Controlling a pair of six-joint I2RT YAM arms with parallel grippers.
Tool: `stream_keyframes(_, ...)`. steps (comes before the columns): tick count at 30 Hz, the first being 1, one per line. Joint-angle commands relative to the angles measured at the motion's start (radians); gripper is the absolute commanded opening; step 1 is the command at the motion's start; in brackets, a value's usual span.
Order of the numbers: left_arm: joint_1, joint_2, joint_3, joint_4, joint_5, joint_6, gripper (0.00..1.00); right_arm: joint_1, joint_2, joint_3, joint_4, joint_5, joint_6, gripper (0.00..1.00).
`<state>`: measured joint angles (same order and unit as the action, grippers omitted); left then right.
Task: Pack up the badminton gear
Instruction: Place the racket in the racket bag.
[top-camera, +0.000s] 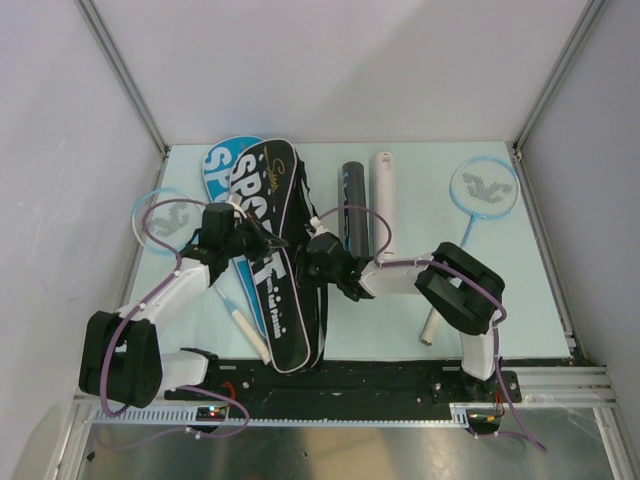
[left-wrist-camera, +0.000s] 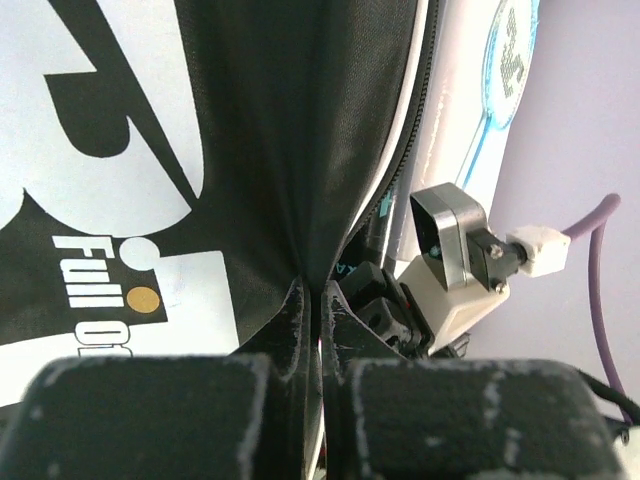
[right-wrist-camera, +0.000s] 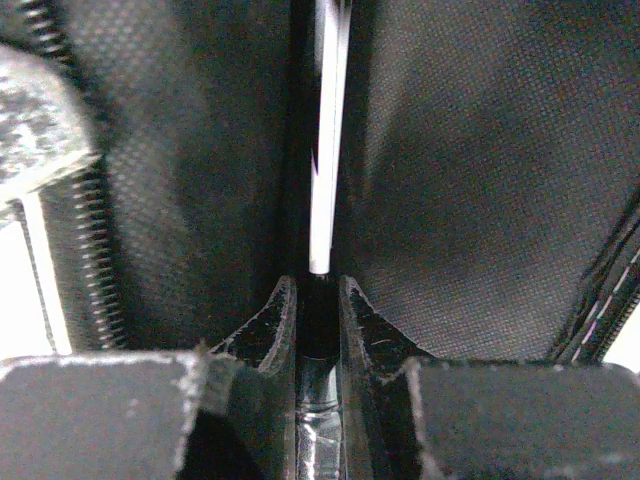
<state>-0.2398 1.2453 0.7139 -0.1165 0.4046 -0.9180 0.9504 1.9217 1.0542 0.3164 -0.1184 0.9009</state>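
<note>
Saw left end effector (left-wrist-camera: 317, 300) pressed together on a fold of black cover (left-wrist-camera: 290, 130). Found right end effector (right-wrist-camera: 317, 290) closed on the thin racket inside that cover, where its white shaft meets the handle. Noted cover lying lengthwise, left of middle on tabletop (top-camera: 530, 290), overlapping blue cover (top-camera: 215, 165); black tube (top-camera: 352, 205) and white tube (top-camera: 384, 195) just to its right.

Black-and-white arms (top-camera: 165, 295) trail looping purple cables (top-camera: 110, 335).
</note>
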Motion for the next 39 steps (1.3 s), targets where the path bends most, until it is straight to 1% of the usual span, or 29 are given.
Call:
stream_keyframes(1,-0.017,-0.033,-0.01,0.081,0.112,-0.075,0.0,0.014,0.033,0.091,0.157,0.188,0.035,0.05)
stream_keyframes(5,-0.016,-0.039,-0.009,0.085,0.105,-0.073,0.0,0.02,0.064,0.1,0.162,0.194,0.053,0.06)
stream_keyframes(7,-0.017,-0.035,-0.007,0.085,0.1,-0.066,0.0,0.022,0.07,0.1,0.158,0.188,0.064,0.13)
stream_keyframes(11,-0.015,-0.011,0.003,0.085,0.099,-0.049,0.01,0.025,0.027,0.099,0.095,0.182,0.04,0.33)
stream_keyframes(12,-0.012,-0.006,0.004,0.085,0.097,-0.042,0.04,0.025,0.008,0.099,0.066,0.186,0.023,0.39)
stream_keyframes(14,-0.005,0.001,0.007,0.08,0.092,-0.027,0.18,0.025,-0.043,0.099,-0.018,0.193,-0.01,0.5)
stream_keyframes(16,0.003,0.003,0.016,0.055,0.075,-0.002,0.31,0.021,-0.091,0.096,-0.106,0.194,-0.036,0.57)
stream_keyframes(18,0.008,0.001,0.031,0.029,0.056,0.027,0.38,0.011,-0.131,0.09,-0.197,0.186,-0.053,0.62)
stream_keyframes(21,0.011,0.0,0.05,-0.002,0.028,0.056,0.41,0.003,-0.188,0.068,-0.289,0.193,-0.063,0.67)
stream_keyframes(24,0.013,-0.001,0.062,-0.029,0.004,0.072,0.43,-0.007,-0.267,0.001,-0.306,0.203,-0.058,0.71)
stream_keyframes(27,0.014,-0.002,0.071,-0.062,-0.02,0.087,0.43,-0.015,-0.312,-0.037,-0.305,0.203,-0.056,0.77)
stream_keyframes(30,0.015,-0.009,0.084,-0.102,-0.055,0.109,0.43,-0.016,-0.31,-0.046,-0.293,0.183,-0.059,0.83)
stream_keyframes(33,0.018,-0.023,0.097,-0.164,-0.102,0.139,0.43,-0.016,-0.294,-0.052,-0.276,0.165,-0.051,0.86)
stream_keyframes(36,0.026,-0.044,0.099,-0.213,-0.131,0.163,0.43,-0.008,-0.274,-0.057,-0.267,0.166,-0.043,0.87)
stream_keyframes(39,0.043,-0.066,0.091,-0.243,-0.139,0.176,0.43,0.0,-0.246,-0.062,-0.275,0.168,-0.031,0.86)
